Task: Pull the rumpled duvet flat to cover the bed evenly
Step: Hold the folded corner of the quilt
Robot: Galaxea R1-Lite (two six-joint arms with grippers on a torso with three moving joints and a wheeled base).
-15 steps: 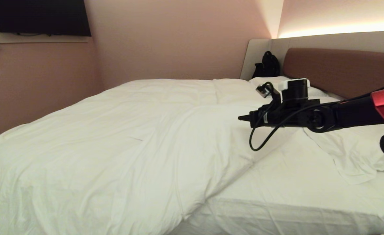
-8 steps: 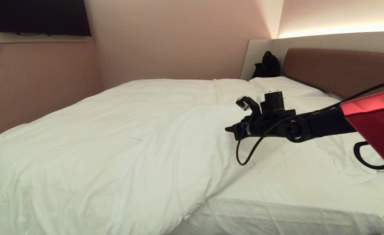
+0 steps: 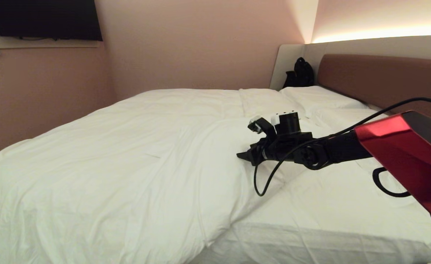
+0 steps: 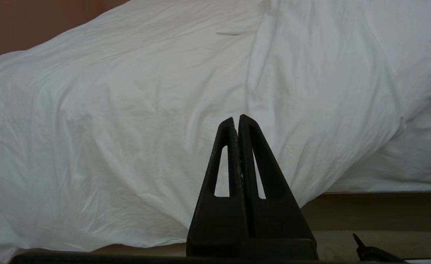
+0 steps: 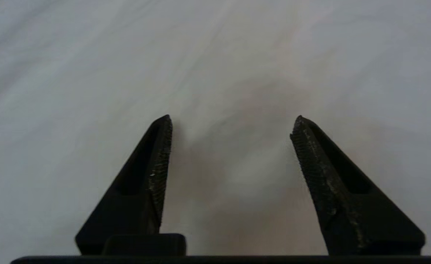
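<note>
The white duvet [image 3: 127, 165] lies puffy and wrinkled over the left and middle of the bed [image 3: 332, 220]. Its near right edge runs slantwise and leaves the sheet bare on the right. My right gripper [image 3: 242, 156] reaches in from the right, low over the duvet's folded right part. In the right wrist view the right gripper [image 5: 232, 123] is open, with only white duvet [image 5: 215, 73] cloth beyond the tips and nothing between them. My left gripper [image 4: 237, 119] is shut and empty, parked low beside the bed, facing the duvet [image 4: 127, 121] that hangs over the side.
A brown headboard [image 3: 380, 77] with a pale surround stands at the back right. White pillows [image 3: 320, 96] lie before it. A black bag [image 3: 299, 73] sits in the far corner. A dark screen [image 3: 45, 18] hangs on the left wall. A black cable [image 3: 263, 183] dangles from the right arm.
My right arm has swung left and down towards the duvet, and its gripper has gone from shut to open. The left arm has not moved.
</note>
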